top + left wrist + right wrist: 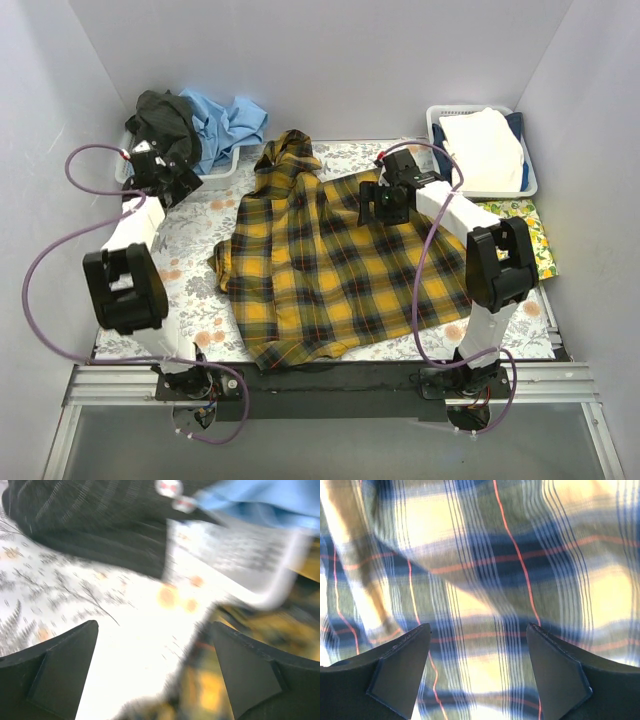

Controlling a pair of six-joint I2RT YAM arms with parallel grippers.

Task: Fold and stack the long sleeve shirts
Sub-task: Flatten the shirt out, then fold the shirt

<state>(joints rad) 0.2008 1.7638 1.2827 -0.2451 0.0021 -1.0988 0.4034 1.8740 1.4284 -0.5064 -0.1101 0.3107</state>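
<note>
Right gripper [478,626] gapes empty above plaid shirt [520,555]; left gripper [155,623] gapes empty near the left bin.

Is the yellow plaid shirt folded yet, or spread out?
Spread out: the plaid shirt lies open across the table cover, rumpled at its far end, not in a compact fold.

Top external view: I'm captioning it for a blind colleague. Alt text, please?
A yellow-and-black plaid shirt lies spread, rumpled, on the flower-print table cover. The right gripper hangs open over its upper part; the left gripper, open, is near a bin of dark and blue shirts at far left.
</note>
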